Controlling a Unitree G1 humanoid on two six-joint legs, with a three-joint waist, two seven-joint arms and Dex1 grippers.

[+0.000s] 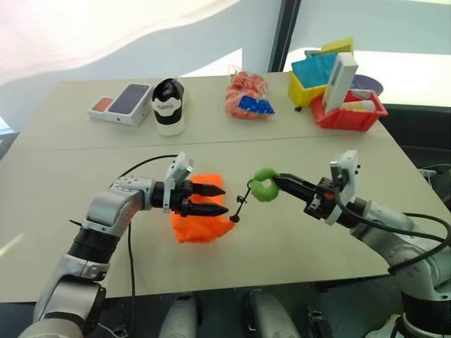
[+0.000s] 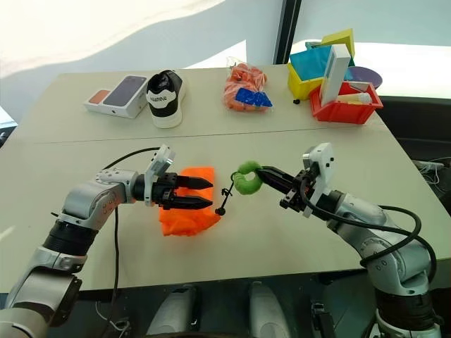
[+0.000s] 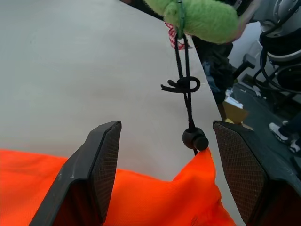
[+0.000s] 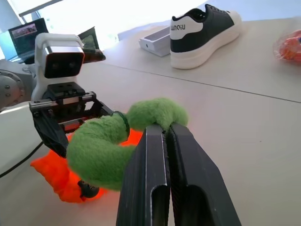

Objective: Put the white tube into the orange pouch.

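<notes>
orange pouch (image 1: 201,218) at frame centre, left gripper (image 1: 211,199) over it, fingers wide, empty; right gripper (image 1: 282,184) clamped on green ring (image 1: 264,184). white tube not identifiable. risk: taut cord (image 1: 242,204) cinching pouch mouth shut.

Bright daylight from windows behind table (image 1: 296,232); glare blows out bkgd; soft shadows; wrist views blur up close.

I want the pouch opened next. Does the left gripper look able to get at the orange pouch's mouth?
Probably yes. The left gripper hovers open just over the orange pouch, nothing between them, while the right gripper holds the green fuzzy ring, cord taut.
</notes>
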